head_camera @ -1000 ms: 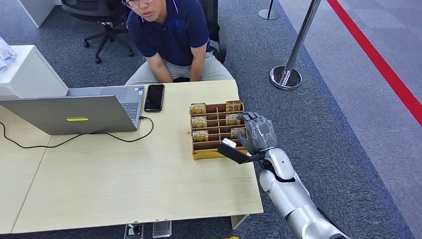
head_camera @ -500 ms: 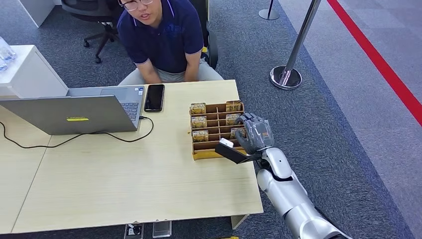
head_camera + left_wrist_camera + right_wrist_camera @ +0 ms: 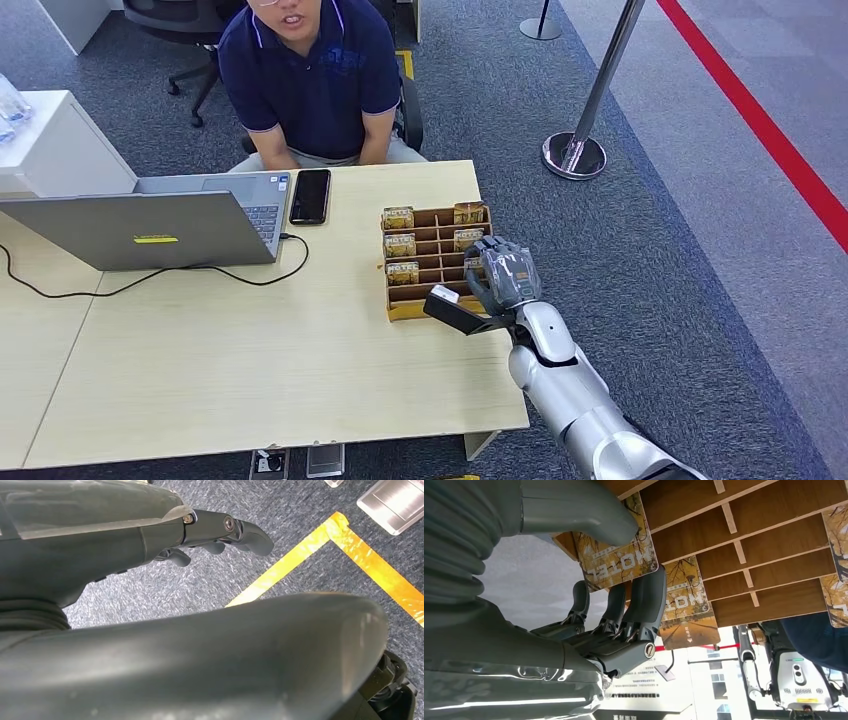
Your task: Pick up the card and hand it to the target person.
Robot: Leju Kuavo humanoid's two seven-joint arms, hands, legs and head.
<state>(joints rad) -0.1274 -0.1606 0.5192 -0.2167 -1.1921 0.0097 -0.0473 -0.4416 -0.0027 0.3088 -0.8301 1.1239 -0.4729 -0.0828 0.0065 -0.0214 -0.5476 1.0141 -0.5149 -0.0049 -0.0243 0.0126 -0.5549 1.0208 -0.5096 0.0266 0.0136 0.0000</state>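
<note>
Right hand [image 3: 500, 277] has slid left and nearer over the card rack [image 3: 436, 262]; person [image 3: 312, 80] has shifted left and closer to the table [image 3: 250, 360].
Thumb and fingers [image 3: 644, 600] are pinched on a yellow hotel card [image 3: 616, 562] at the rack's right column, near the table's right edge, open carpet [image 3: 680, 260] beyond. Left hand [image 3: 220, 532] hangs over floor, fingers loosely curled, holding nothing. Laptop [image 3: 140, 230] and phone [image 3: 310, 195] lie well left of the rack.

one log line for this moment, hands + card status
phase: reach | right robot hand: at card in wooden card box, grip unclear | left robot hand: hanging | person: seated
</note>
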